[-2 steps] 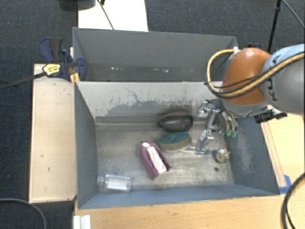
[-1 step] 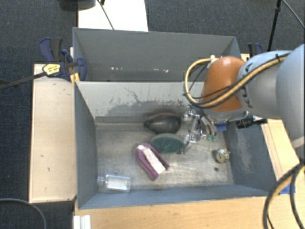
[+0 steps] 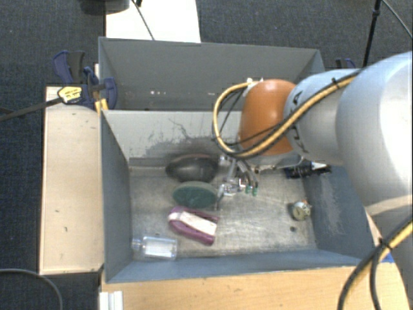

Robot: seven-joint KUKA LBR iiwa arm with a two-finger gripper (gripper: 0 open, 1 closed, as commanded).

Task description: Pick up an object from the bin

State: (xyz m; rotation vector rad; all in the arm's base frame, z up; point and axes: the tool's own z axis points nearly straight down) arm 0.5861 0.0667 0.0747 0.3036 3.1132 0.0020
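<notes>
Gripper (image 3: 232, 185): low in the middle of the frame, down near the bin floor, below the arm's orange cover (image 3: 266, 116).
Gripper state: cannot tell whether it is released or clenched; its tip is small and dark against the floor, and nothing can be made out in its grasp.
Nearest thing: a dark green disc (image 3: 195, 196), round and flat, lying on the bin floor just left of and slightly below the gripper.
Disc to gripper: the disc's right edge lies right beside the gripper's tip; whether the two touch cannot be told.
Next thing: a dark grey oval lump (image 3: 191, 168), smooth and rounded, left of the gripper and just above the disc, close to the bin's back wall.
Lower left of the gripper: a purple and white packet (image 3: 192, 225), lying tilted just below the disc.
Further lower left: a small clear plastic container (image 3: 155, 246) on its side, near the bin's front left corner, well apart from the gripper.
Right of the gripper: a small brass-coloured metal piece (image 3: 299, 210), alone on the floor toward the bin's right wall.
Bin (image 3: 116, 192): grey metal, its floor scuffed.
Arm: reaches in from the right of the frame, with yellow and black cables (image 3: 222, 112) looping beside the orange cover.
</notes>
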